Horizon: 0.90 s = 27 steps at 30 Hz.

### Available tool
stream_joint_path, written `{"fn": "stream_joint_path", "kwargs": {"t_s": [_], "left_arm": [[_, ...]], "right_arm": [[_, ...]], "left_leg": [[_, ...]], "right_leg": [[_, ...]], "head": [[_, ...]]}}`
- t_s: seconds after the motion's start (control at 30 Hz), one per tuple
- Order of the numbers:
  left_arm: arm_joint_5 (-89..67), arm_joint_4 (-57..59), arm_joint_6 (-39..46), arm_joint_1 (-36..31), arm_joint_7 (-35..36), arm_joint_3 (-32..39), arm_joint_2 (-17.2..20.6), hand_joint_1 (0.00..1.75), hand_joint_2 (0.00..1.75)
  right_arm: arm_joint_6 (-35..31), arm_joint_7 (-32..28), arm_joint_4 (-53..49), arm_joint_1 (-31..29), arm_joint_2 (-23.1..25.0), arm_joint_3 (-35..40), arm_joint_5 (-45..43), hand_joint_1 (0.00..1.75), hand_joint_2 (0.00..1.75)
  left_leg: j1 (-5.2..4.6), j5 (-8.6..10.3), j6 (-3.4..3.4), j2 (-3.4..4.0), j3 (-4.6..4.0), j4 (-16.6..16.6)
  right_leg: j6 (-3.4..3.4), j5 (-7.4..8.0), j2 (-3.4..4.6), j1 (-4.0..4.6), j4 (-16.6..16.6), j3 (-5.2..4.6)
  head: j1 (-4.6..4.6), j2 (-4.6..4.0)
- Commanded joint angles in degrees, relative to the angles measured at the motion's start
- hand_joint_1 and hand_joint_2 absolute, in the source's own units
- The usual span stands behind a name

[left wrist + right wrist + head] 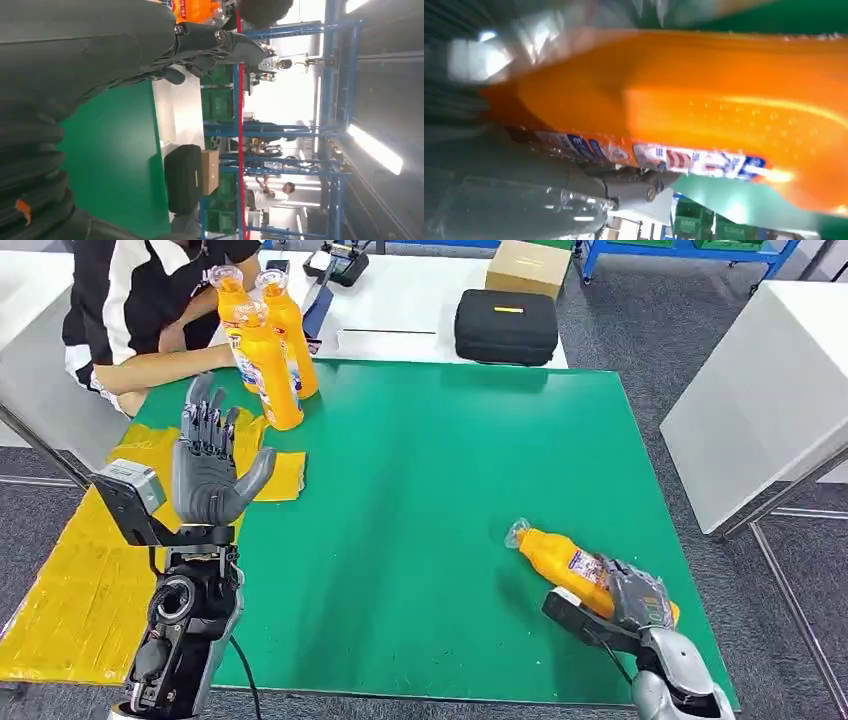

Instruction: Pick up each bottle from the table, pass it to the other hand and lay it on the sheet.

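Orange, with a clear cap, the lying bottle point(560, 562) rests on the green table point(430, 490) inside the right hand point(635, 595), whose fingers wrap its lower body while the cap end juts out beyond them, pointing mostly to the robot's left. In the right wrist view the same bottle point(704, 110) presses close against the hand, label showing. The left hand point(212, 465) stands raised, palm open, fingers apart, grasping nothing. Directly beneath and behind it lies the yellow sheet point(90, 580). Just beyond its fingertips stand 3 upright orange bottles point(268, 345), clustered together at the table's far edge, where a person's arm point(170, 365) reaches them.
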Motion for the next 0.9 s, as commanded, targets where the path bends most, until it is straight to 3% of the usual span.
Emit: {"fn": "stream_joint_path", "kwargs": {"t_s": [0.03,0.07,0.4,0.57,0.9], "left_arm": [[-0.8,1.4,-0.3,-0.1,0.8,-1.3,0.7,0.00,1.75],[-0.9,1.5,-0.5,-0.1,0.9,-1.7,0.5,0.00,1.75],[-1.0,1.9,-0.5,-0.5,1.0,-2.2,0.7,0.00,1.75],[-0.6,1.9,-1.9,-0.2,1.7,-4.8,0.6,0.00,1.75],[-0.4,2.1,-2.8,-0.7,3.4,-9.8,0.9,0.00,1.75]], "right_arm": [[-10.9,-3.8,-8.7,-4.6,11.6,0.8,-12.1,1.75,1.75],[-13.2,-5.4,-9.7,-5.0,12.6,0.4,-14.3,1.75,1.75],[-13.6,-5.2,-9.8,-4.3,11.9,0.7,-15.1,1.75,1.75],[-26.5,-14.6,-12.5,-5.6,15.5,1.3,-23.8,1.75,1.75],[-33.2,-23.0,-11.7,-9.6,17.4,7.9,-35.2,1.75,1.75]], "left_leg": [[0.03,-0.16,-0.04,0.28,0.16,0.0],[0.00,-0.09,-0.03,0.24,-0.01,0.0],[0.01,-0.12,-0.01,-0.11,-0.08,0.0],[-0.01,-0.02,-0.04,-0.08,-0.33,0.0],[0.01,-0.23,-0.01,0.01,-0.07,0.1]], "right_leg": [[-0.42,-0.06,0.36,0.07,0.1,0.00],[-0.28,-0.01,0.31,0.03,0.1,-0.14],[-0.31,-0.18,0.03,0.03,0.1,-0.08],[-0.15,-0.08,0.04,0.00,0.1,-0.32],[-0.44,-0.24,0.19,0.04,0.2,-0.16]], "head": [[-0.02,0.00],[-0.04,0.00],[-0.02,0.00],[-0.02,0.00],[-0.02,0.00]]}}
